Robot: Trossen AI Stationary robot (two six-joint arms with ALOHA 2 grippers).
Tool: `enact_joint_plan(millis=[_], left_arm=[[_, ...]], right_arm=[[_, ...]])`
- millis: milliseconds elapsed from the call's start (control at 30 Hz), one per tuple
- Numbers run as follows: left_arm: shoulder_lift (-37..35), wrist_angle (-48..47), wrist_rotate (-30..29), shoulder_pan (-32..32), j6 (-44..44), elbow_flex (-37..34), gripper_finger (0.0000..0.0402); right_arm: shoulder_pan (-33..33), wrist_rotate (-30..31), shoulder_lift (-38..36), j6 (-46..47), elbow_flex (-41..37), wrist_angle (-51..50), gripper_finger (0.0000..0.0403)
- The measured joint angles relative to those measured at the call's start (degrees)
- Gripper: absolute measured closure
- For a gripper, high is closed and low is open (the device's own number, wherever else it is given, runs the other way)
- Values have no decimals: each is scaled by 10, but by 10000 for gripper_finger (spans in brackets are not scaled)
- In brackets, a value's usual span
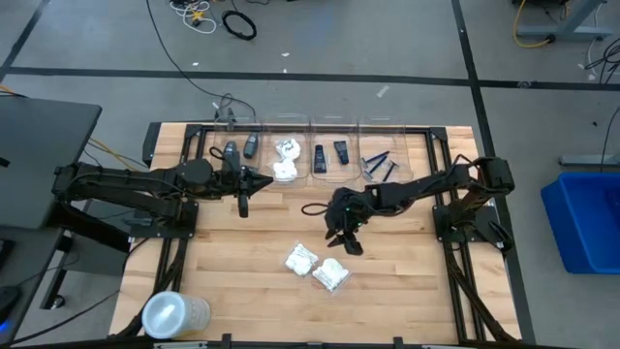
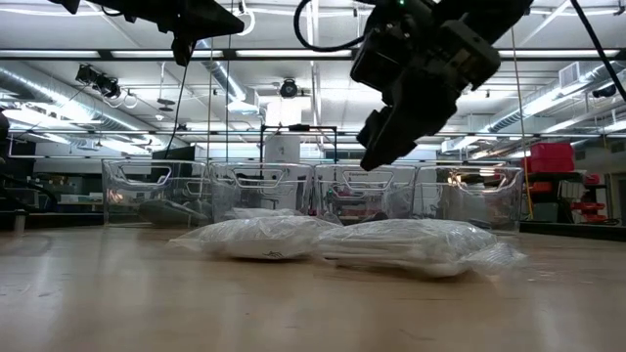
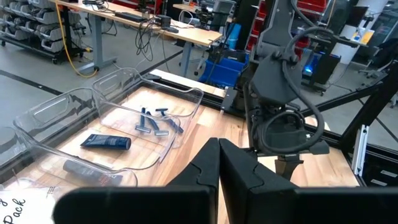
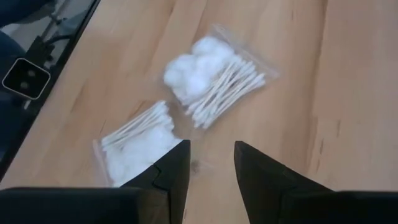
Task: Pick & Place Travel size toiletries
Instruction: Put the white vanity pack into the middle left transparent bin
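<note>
Right now the right hand point(image 1: 346, 240) hangs just above the bench point(image 1: 232, 271) near centre, fingers point(image 4: 169, 167) parted about halfway, nothing between them. Directly beyond it, at roughly 7 o'clock from the hand in the overhead view, lie two clear packets of cotton swabs and cotton balls: one point(image 4: 213, 77) further off, one point(image 4: 135, 144) just beside a fingertip. They lie close together, edges possibly touching; can't tell for sure.

Handling, my read: very light, soft, crinkly film that will deform and slide on the wood. The swabs give one stiff axis; the cotton-ball end is squashy. I'd pinch across the swab bundle mid-packet, fingers straddling the narrow width, and come down hard enough to trap film against the bench. A loose corner would likely slip.

Left hand point(image 1: 241, 206) is closed, empty, parked high at about 10 o'clock from the right one, near the bins.

Four clear plastic bins point(image 1: 334, 124) line the far edge at 12 o'clock. They hold dark oval cases point(image 1: 231, 150), white packets point(image 1: 286, 148), black tubes point(image 1: 320, 152) and blue razors point(image 3: 152, 122), one kind per bin. A translucent round container point(image 1: 174, 313) sits at the near-left corner, 7 o'clock.

Bench is pale planked wood, smooth, low grip. Room beyond: grey floor with black tape lines, cables, a blue crate point(image 1: 584, 218) at 3 o'clock.
</note>
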Motion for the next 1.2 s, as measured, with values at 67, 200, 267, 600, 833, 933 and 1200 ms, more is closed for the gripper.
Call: enact_joint_plan(millis=[67,200,267,600,833,933,1200], left_arm=[[0,0,0,0,0,0,392],[1,0,0,0,0,0,385],[1,0,0,0,0,0,384],[1,-8,0,0,0,0,393],[1,-14,0,0,-2,0,385],[1,-15,0,0,-2,0,390],[1,-16,0,0,-5,0,391]], right_arm=[[1,-2,0,11,-13,20,272],[3,-35,7,31,-39,83,273],[3,-42,12,50,-49,100,274],[3,-53,46,69,-59,154,250],[2,-71,68,51,-59,163,234],[2,-71,68,21,-59,164,234],[1,-69,68,-100,-59,163,243]])
